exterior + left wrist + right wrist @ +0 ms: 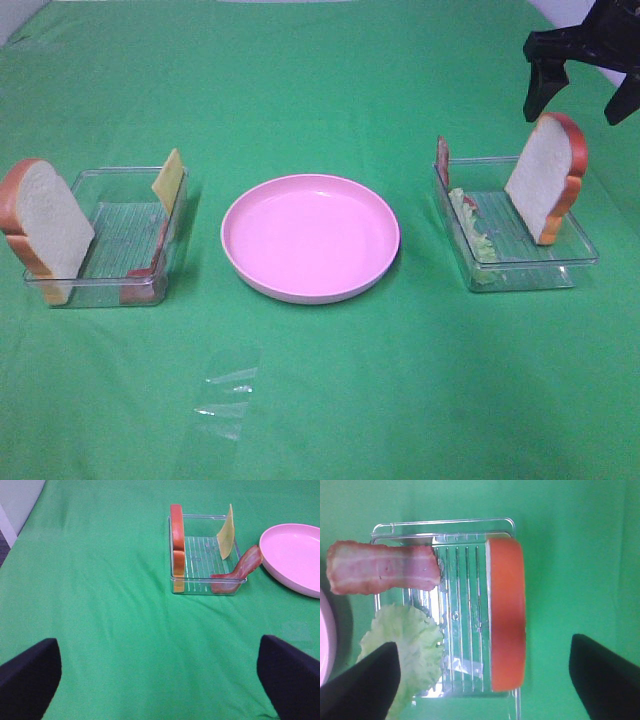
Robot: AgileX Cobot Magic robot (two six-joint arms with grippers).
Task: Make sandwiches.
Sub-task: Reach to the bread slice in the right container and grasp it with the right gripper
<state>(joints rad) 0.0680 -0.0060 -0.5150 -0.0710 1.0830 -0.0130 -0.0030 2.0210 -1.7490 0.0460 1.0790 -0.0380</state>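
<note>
No legible text or labels anywhere.

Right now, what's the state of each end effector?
Left end effector: open, holding nothing.
Right end effector: open, holding nothing.

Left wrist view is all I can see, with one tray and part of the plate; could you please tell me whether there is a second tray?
Observer: Yes, another clear tray stands right of the pink plate in the exterior high view.
Operator: Thank you; what is in it?
Observer: A bread slice leans upright at its outer end, with lettuce and a bacon strip at the plate end.
Operator: And the right gripper?
Observer: The right gripper hovers open above that tray, holding nothing.
</note>
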